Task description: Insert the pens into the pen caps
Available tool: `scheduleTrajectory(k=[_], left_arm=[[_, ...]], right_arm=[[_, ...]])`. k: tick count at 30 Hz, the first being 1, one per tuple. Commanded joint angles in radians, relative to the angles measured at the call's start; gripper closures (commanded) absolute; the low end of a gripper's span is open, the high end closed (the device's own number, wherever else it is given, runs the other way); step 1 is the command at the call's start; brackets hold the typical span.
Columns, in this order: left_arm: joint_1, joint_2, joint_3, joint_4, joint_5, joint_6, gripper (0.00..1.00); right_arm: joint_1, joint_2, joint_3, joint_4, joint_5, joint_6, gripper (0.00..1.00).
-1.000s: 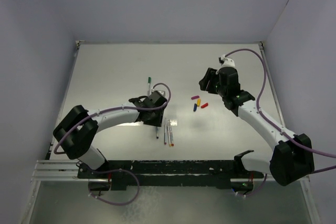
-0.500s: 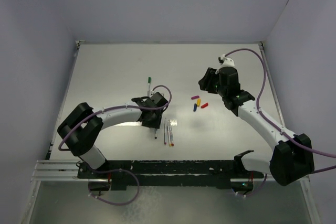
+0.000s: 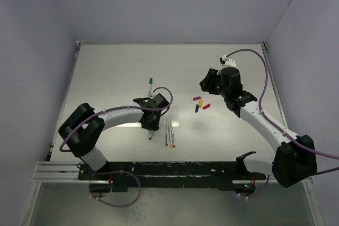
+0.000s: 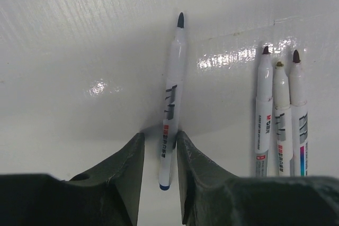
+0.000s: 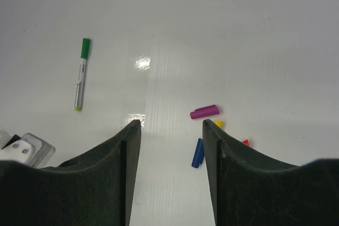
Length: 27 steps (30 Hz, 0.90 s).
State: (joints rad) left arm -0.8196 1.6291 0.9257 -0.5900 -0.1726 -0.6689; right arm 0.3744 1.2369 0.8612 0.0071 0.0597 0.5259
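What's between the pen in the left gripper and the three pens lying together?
Between that pen and the three pens, only bare table, in the left wrist view.

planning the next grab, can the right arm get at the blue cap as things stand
Probably yes. The right pincer hangs open beyond the blue cap, which lies bare on the table with nothing over it. The yellow cap sits close beside it and may get nudged.

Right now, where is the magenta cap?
Top view, right of centre: the magenta cap lies farthest back of the four loose caps, just beyond the yellow cap.
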Motion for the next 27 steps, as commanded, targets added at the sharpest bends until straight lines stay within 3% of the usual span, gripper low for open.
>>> scheduleTrajectory(k=[1, 8, 23, 27], left_arm=[[-0.005, 0.047, 0.018, -0.020, -0.017, 0.007, 0.67], [-0.006, 0.093, 0.032, -0.012, 0.005, 0.011, 0.71], [-0.005, 0.118, 0.016, -0.006, 0.058, 0.022, 0.99], [-0.005, 0.124, 0.018, 0.000, 0.063, 0.027, 1.00]], right_arm=[[0.000, -0.020, -0.007, 0.038, -0.008, 0.012, 0.48], [0.000, -0.029, -0.011, 0.026, -0.005, 0.011, 0.48], [0.000, 0.000, 0.024, -0.080, 0.031, 0.023, 0.49], [0.000, 0.039, 0.043, -0.127, 0.031, 0.016, 0.50]])
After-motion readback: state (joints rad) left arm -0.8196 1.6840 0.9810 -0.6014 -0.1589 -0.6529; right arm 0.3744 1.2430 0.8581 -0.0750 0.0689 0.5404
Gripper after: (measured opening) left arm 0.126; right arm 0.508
